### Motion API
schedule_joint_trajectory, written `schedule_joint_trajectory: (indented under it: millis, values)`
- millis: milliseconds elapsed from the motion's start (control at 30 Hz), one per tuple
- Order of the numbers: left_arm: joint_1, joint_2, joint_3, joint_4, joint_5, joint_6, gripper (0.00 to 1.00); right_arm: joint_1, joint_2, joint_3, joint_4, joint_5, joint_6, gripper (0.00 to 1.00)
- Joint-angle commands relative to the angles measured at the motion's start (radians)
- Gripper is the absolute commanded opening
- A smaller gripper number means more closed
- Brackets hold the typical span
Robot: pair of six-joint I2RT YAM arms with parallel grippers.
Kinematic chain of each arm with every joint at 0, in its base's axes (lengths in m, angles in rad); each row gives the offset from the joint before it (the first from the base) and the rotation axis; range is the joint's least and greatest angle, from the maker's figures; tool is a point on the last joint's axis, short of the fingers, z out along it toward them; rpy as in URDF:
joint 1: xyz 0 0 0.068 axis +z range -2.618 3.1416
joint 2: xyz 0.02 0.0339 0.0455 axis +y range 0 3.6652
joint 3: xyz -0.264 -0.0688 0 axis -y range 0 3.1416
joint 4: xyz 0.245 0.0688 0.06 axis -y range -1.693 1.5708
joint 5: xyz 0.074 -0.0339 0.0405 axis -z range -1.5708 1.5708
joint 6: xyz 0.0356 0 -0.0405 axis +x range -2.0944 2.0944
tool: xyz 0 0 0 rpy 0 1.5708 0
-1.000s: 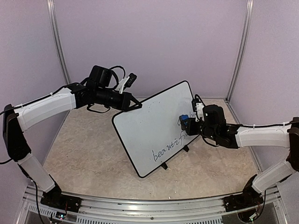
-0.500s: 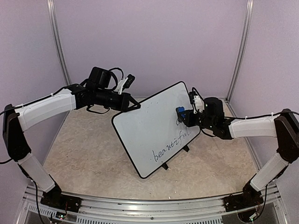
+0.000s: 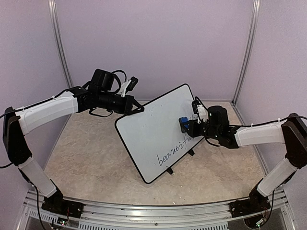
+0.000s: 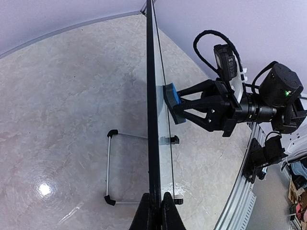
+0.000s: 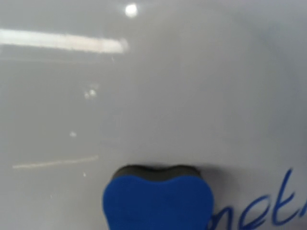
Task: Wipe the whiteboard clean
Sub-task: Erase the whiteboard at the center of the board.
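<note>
The whiteboard [image 3: 151,136] stands tilted on its clip feet, with blue handwriting [image 3: 173,150] along its lower right part. My left gripper [image 3: 140,108] is shut on its upper left rim; the left wrist view shows the board edge-on [image 4: 152,120] pinched between the fingertips [image 4: 144,215]. My right gripper [image 3: 187,125] is shut on a small blue eraser [image 3: 183,123] pressed flat against the board's face just above the end of the writing. The right wrist view shows the eraser [image 5: 158,201] on the white surface [image 5: 144,86] with blue letters [image 5: 268,211] beside it; its own fingers are hidden.
A wire stand [image 4: 109,165] props the board from behind on the beige mottled floor [image 3: 91,153]. Purple walls enclose the cell, with metal posts [image 3: 57,38] in the corners. An aluminium rail [image 3: 153,211] runs along the near edge.
My right gripper has slid the eraser a little to the left across the board's face, near the end of the writing. The left arm and the board have stayed put.
</note>
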Motion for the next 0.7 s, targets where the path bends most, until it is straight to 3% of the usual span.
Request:
schedule_joint_trajectory:
  millis: [0,667]
  values:
    - [-0.03,-0.007,-0.01,0.075,0.061,0.08,0.0,0.043,0.003,-0.051,-0.103,-0.019,0.026,0.29]
    - [-0.035,-0.015,-0.012,0.076,0.055,0.079,0.0,0.045,-0.037,-0.133,-0.142,-0.043,0.04,0.29]
